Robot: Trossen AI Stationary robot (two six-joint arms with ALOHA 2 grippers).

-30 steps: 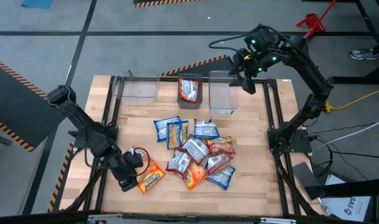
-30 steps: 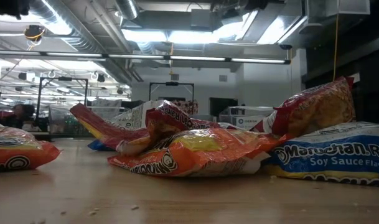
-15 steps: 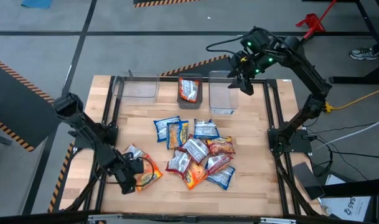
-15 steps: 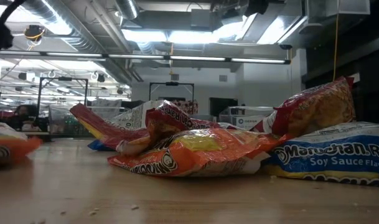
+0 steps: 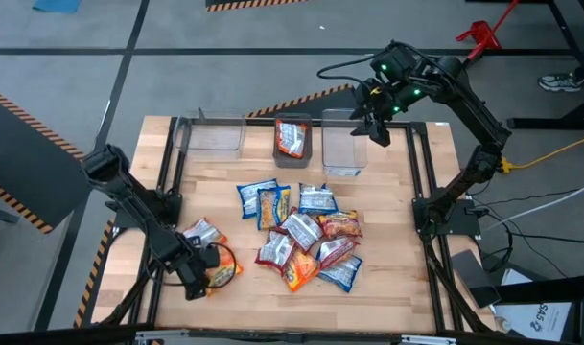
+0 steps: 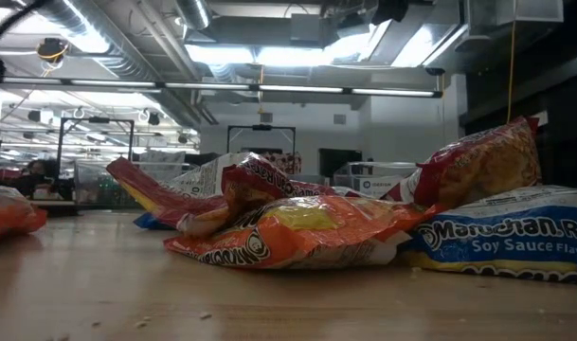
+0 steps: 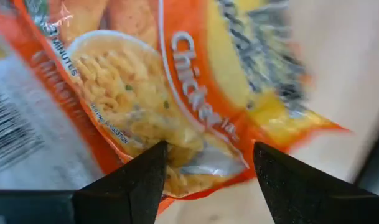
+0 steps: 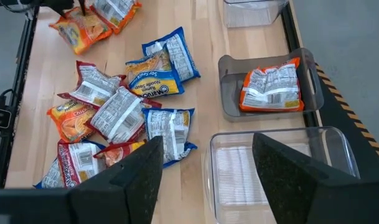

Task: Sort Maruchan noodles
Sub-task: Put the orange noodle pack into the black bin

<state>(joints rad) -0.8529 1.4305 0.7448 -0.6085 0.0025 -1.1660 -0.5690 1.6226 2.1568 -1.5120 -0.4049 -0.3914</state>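
Note:
Several Maruchan packets, blue-and-yellow, orange and red-and-silver, lie in a loose pile (image 5: pixel 301 230) at the table's middle. One orange Chicken packet (image 5: pixel 224 270) lies apart near the left near corner, with a silver-backed packet (image 5: pixel 201 233) beside it. My left gripper (image 7: pixel 209 149) is open, low over that orange packet (image 7: pixel 145 81), one finger at each side of its end. My right gripper (image 5: pixel 373 129) is open and holds nothing above the right clear bin (image 5: pixel 341 153). One orange packet (image 8: pixel 271 87) lies flat in the grey middle bin (image 8: pixel 229 68). My left gripper comes down slanting at the orange Chicken packet's sealed end (image 7: pixel 201 180). Its open fingers (image 7: pixel 133 180) stand astride that end. Whether they touch the packet, I cannot tell. The packet lies on the table.
Three bins stand in a row at the far edge: a clear one on the left (image 5: pixel 215 139), the grey one (image 5: pixel 292 153), a clear one on the right. A black frame rail (image 5: pixel 167 182) runs along both table sides. Bare wood (image 5: pixel 397 192) lies right of the pile.
My left gripper has moved toward the table's left near corner and uncovered the silver-backed packet. The orange Chicken packet has slid a little toward the left edge with it; in the low view it has gone almost out of the picture. The gripper's gap shows no change.

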